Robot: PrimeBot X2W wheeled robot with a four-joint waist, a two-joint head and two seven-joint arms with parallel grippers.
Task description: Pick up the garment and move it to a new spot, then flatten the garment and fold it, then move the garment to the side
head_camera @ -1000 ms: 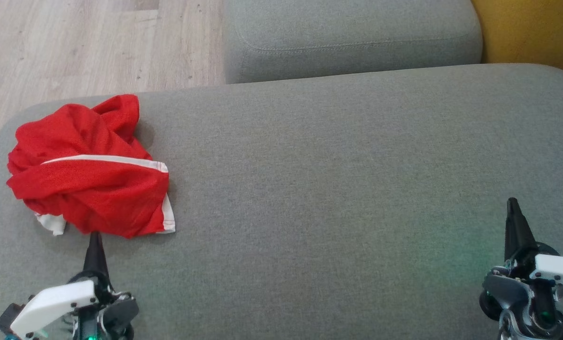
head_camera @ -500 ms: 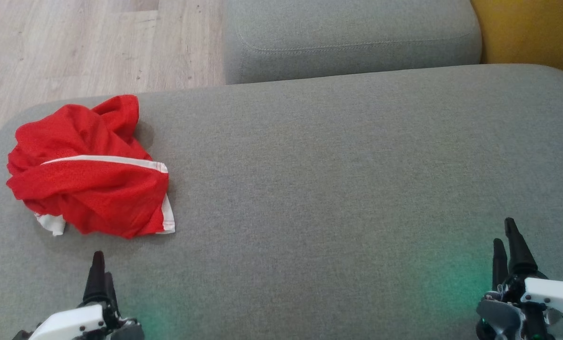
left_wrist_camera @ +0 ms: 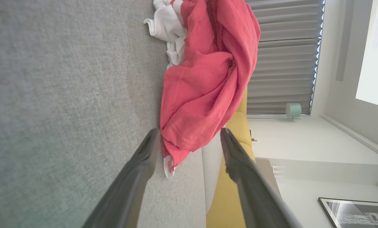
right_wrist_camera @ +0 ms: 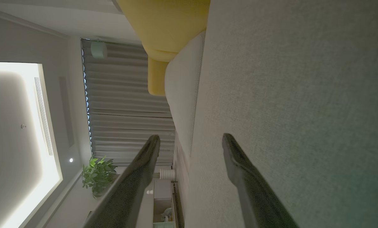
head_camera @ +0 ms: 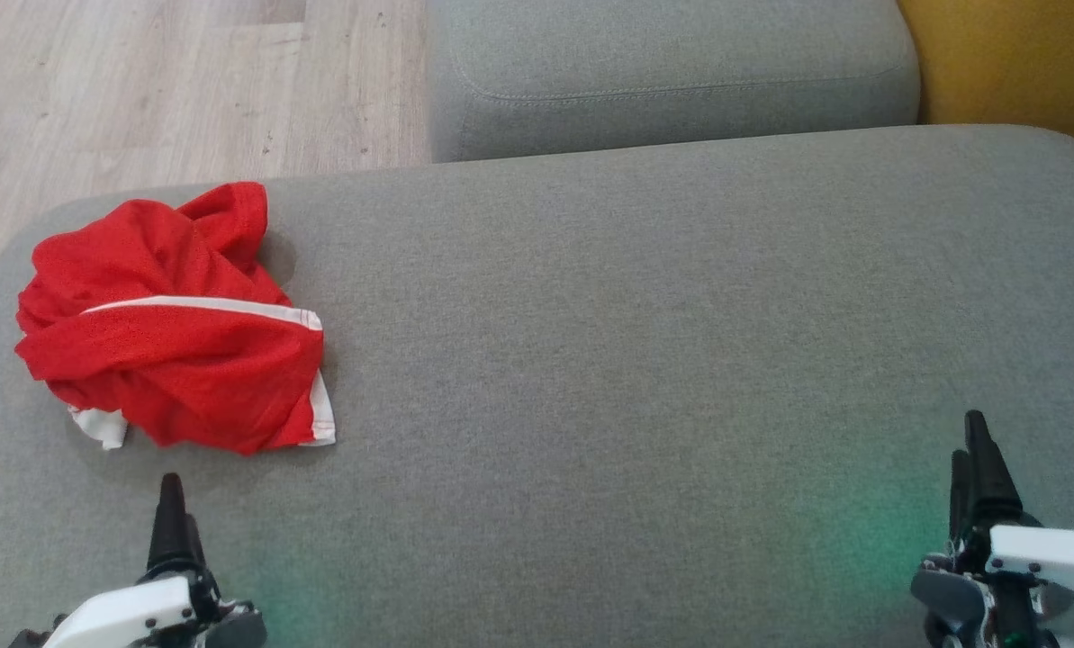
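1. On the left end of the big grey cushion [head_camera: 636,360] sits the garment [head_camera: 172,324]. It's red with white trim and crumpled into a loose heap, close to the cushion's left edge and its far edge.
2. One white stripe runs across the top of the heap, and bits of white hem poke out along the near side at both lower corners.
3. The left gripper [head_camera: 176,508] is at the lower left of the head view, pointing at the heap's near edge. There's a strip of bare cushion between its tip and the cloth, so as far as I can see they're apart.
4. From the left wrist view its fingers [left_wrist_camera: 143,161] are spread wide, and the near corner of the red cloth lines up in the gap beyond the tips. Nothing is pinched, so it's carrying nothing.
5. The right gripper [head_camera: 969,441] is way over at the lower right, well apart from the garment, with only bare cushion around it.
6. Its fingers [right_wrist_camera: 239,167] are spread just as wide, with nothing between them, so it's empty too. It doesn't touch the fabric but hangs above it.
7. Behind the big cushion there's a second grey cushion [head_camera: 672,72]. Wood floor [head_camera: 140,81] shows at the top left and something yellow [head_camera: 1014,63] at the top right.
8. A faint green glow [head_camera: 861,531] falls on the cushion near the right gripper.
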